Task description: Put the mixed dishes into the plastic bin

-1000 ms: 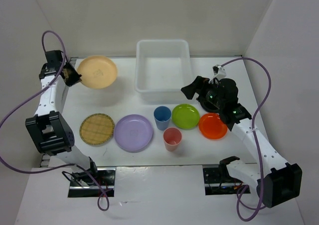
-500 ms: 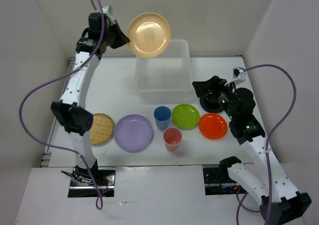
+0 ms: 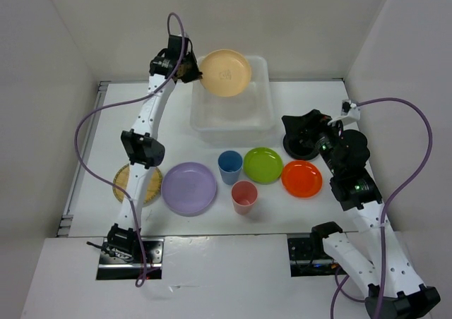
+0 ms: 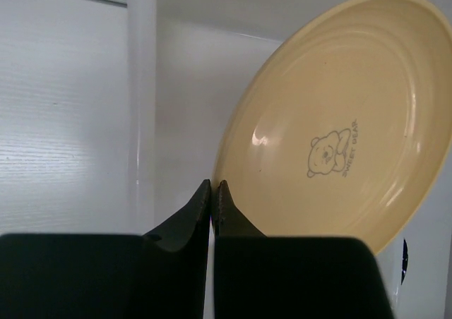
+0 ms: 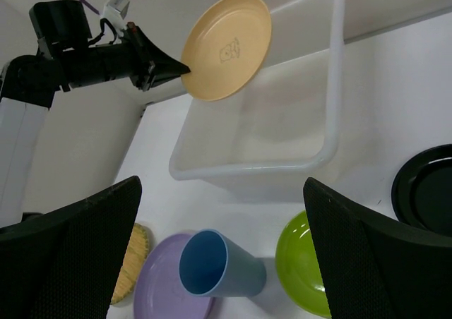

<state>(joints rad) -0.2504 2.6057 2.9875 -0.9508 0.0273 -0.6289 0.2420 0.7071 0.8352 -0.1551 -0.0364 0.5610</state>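
My left claw [image 3: 189,72] is shut tight on the edge of the peach plate [image 3: 226,72], which has a little bear picture on it. It holds the plate tipped up in the air over the far left part of the white plastic bin [image 3: 233,126]. My right claw [image 5: 222,183] is wide open and has hold of nothing. It hangs above the black plate [image 3: 300,148]. I count six plates: peach, black, orange [image 3: 301,178], lime green [image 3: 263,164], lavender [image 3: 188,188] and a woven bamboo plate [image 3: 120,183] partly hidden behind my left arm. There are two cups, blue [image 3: 229,166] and pink [image 3: 244,195], both standing up. There is one bin, and nothing lies in it. All the other dishes sit on the white table [image 3: 113,121] in front of the bin. Plain white walls stand on three sides.
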